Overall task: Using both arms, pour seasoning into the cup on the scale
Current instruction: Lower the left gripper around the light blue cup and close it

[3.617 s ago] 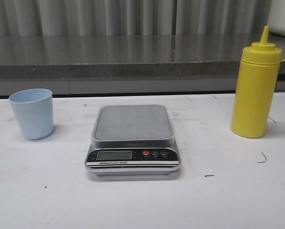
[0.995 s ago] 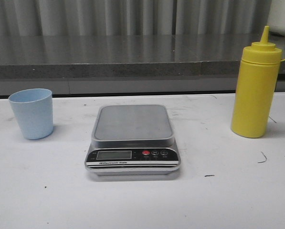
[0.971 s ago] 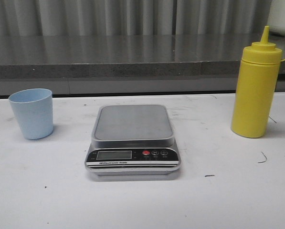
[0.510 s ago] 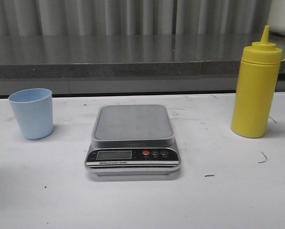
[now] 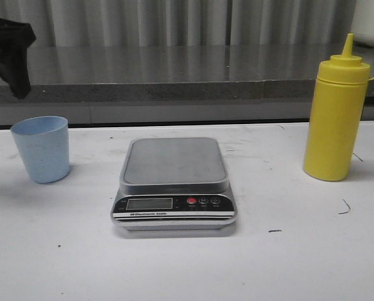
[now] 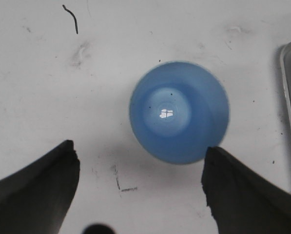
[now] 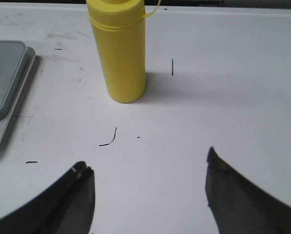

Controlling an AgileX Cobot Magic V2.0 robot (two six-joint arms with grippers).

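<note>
Above the far-left cup [image 6: 179, 112] | left hand [image 6: 140, 190] wide, may knock it over descending off-centre | right hand [image 7: 150, 195] wide, near the far-right bottle [image 7: 118, 48] | scale [image 5: 174, 182] bare, centre of table [image 5: 299, 251]

Left gripper [image 6: 140, 192] and right gripper [image 7: 150, 192] — matte black, wedge-shaped jaws.

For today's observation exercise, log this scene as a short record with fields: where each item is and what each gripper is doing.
cup: upright on table, left of scale, empty
scale: centre of table, platform bare
seasoning bottle: upright, right of scale, capped
left gripper: open, above cup, not touching
right gripper: open, short of bottle, holding nothing
table: white, scuffed
</note>
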